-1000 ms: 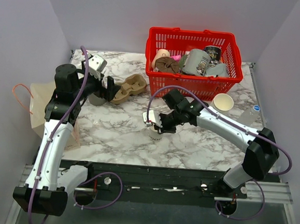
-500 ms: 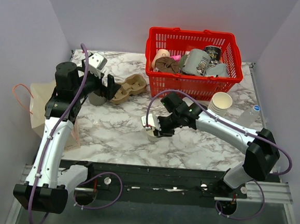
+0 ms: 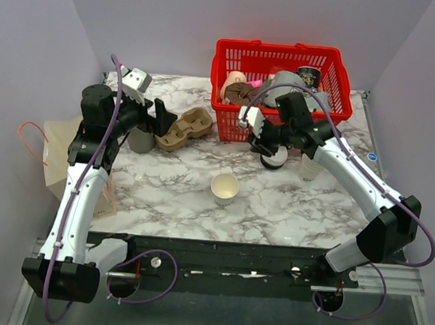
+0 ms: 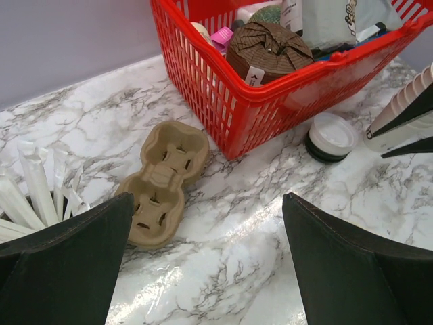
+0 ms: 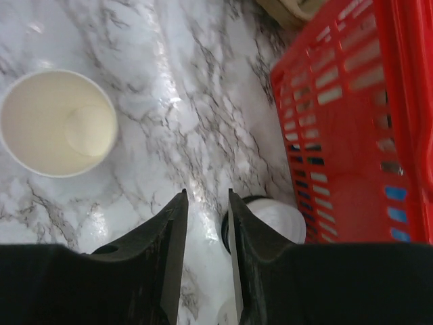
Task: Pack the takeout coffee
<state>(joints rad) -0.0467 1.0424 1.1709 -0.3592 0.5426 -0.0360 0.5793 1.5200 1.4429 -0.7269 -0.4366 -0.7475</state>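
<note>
The cup of the takeout coffee [image 3: 224, 187], a small white paper cup, stands alone on the marble with no lid on it; the right wrist view shows it empty [image 5: 57, 122]. My right gripper [image 3: 268, 148] hangs near the red basket, right beside a short stack of round white lids [image 3: 273, 160]. Its jaws are a little apart with only bare marble between them [image 5: 206, 203], and the lids [image 5: 274, 220] lie just outside one finger. My left gripper [image 3: 159, 120] is wide open over the marble [image 4: 208, 203], holding nothing, near the cardboard cup carrier [image 4: 166, 179].
A red basket [image 3: 281, 122] full of items stands at the back. A stack of lidless cups [image 4: 406, 108] is to the right of the lids. A grey holder of paper-wrapped sticks [image 4: 34, 196] and a brown paper bag [image 3: 59, 158] are at the left.
My right gripper has let go of the cup in the middle of the table and moved back and right to the lids by the basket. The left gripper shifted slightly.
</note>
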